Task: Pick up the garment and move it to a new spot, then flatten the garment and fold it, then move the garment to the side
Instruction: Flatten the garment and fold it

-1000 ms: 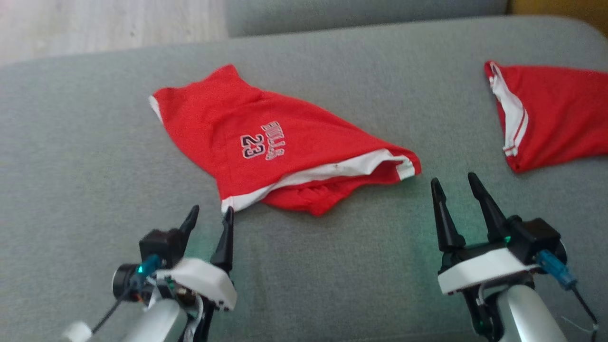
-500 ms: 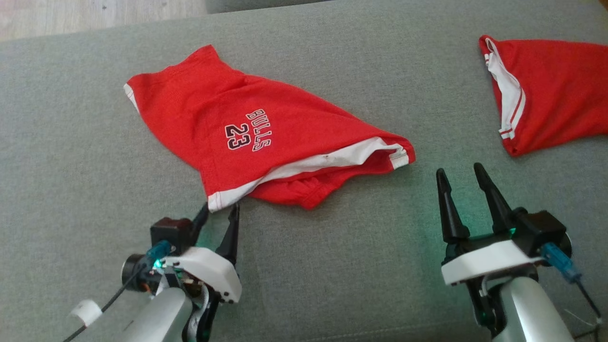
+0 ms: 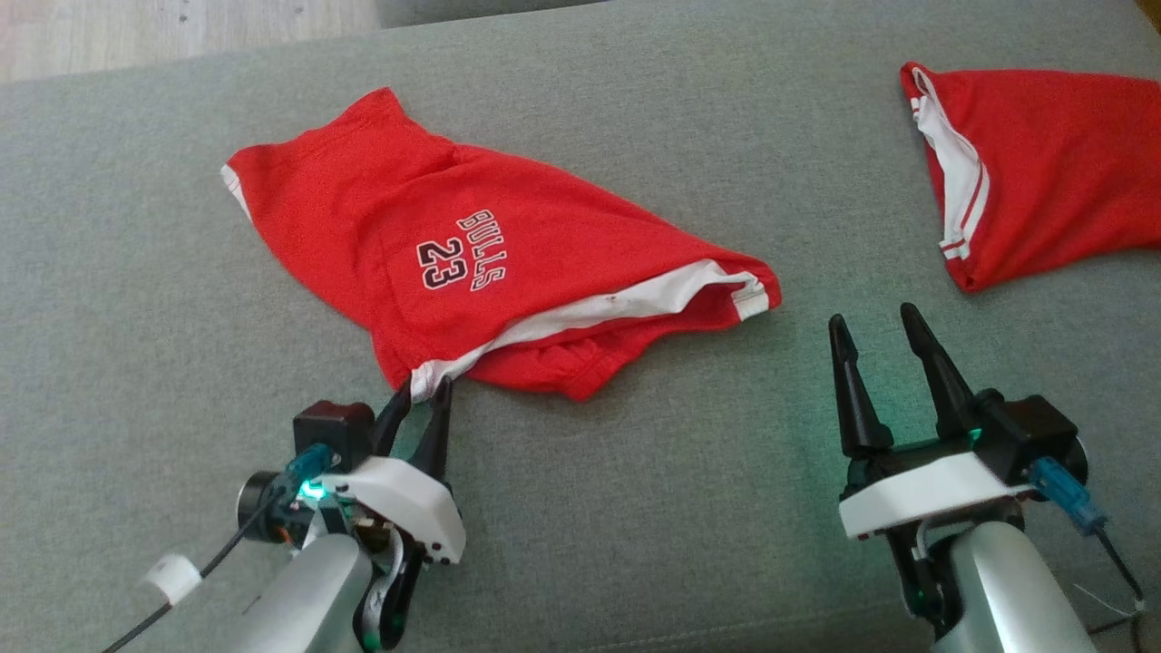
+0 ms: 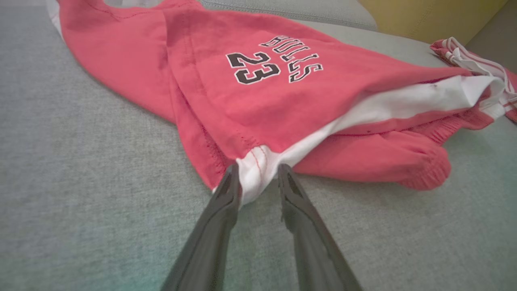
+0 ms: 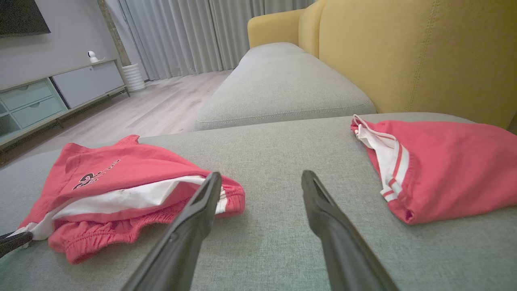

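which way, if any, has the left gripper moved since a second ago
Yes. Against the white hem corner of the red garment, the left gripper has edged forward; its fingers have narrowed and now flank that corner.

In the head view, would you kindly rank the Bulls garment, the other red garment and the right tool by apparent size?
1. Bulls garment
2. other red garment, though the frame edge crops it
3. right tool, despite being nearest the camera

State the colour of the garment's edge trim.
The edge trim is white; left wrist view shows it best.
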Robot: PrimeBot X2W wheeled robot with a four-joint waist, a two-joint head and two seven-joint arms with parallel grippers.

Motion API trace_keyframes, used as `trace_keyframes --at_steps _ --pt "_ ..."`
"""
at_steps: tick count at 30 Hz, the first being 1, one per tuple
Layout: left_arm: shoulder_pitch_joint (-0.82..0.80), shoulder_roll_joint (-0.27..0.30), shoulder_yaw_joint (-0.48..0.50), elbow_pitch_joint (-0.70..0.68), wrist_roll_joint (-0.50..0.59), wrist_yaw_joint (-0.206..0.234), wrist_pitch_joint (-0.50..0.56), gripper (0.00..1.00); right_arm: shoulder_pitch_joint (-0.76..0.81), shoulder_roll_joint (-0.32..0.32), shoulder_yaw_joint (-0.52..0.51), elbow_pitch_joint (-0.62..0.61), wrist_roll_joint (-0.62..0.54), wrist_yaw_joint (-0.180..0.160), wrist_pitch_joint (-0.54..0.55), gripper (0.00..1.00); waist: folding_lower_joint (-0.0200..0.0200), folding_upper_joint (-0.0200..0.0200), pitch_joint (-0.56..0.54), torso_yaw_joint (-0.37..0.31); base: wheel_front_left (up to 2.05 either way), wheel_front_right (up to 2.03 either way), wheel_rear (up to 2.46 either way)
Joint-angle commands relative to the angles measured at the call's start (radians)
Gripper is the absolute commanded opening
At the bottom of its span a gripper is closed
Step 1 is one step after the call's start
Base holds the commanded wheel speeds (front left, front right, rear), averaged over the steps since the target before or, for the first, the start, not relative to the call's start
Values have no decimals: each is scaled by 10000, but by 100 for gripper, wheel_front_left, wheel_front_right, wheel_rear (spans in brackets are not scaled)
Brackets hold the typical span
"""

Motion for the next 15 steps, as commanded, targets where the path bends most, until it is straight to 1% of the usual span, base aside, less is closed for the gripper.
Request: trace_keyframes --at_steps 1,4,5,9,12,15 --pt "-475 103 247 -133 -61 -37 -72 42 -335 -52 239 -242 -3 35 -111 100 0 0 9 -30 0 0 0" --pt "-545 61 247 -27 -93 -79 -148 2 -339 -52 367 -183 143 35 -63 100 0 0 21 -46 0 0 0" --pt "-549 53 246 0 -102 -91 -182 0 -347 -52 472 -143 309 35 -33 100 0 0 18 -41 0 0 0" --pt "-472 94 401 -30 -87 45 -639 0 -501 -52 899 158 1213 35 75 100 0 0 -11 35 0 0 0" --pt "-403 132 597 -172 -103 189 -1072 0 -761 -52 1175 624 1991 35 195 100 0 0 -29 168 0 0 0" --pt "-355 186 667 -344 -69 271 -1310 0 -1135 -52 1484 1274 2476 35 394 100 0 0 -22 344 0 0 0"
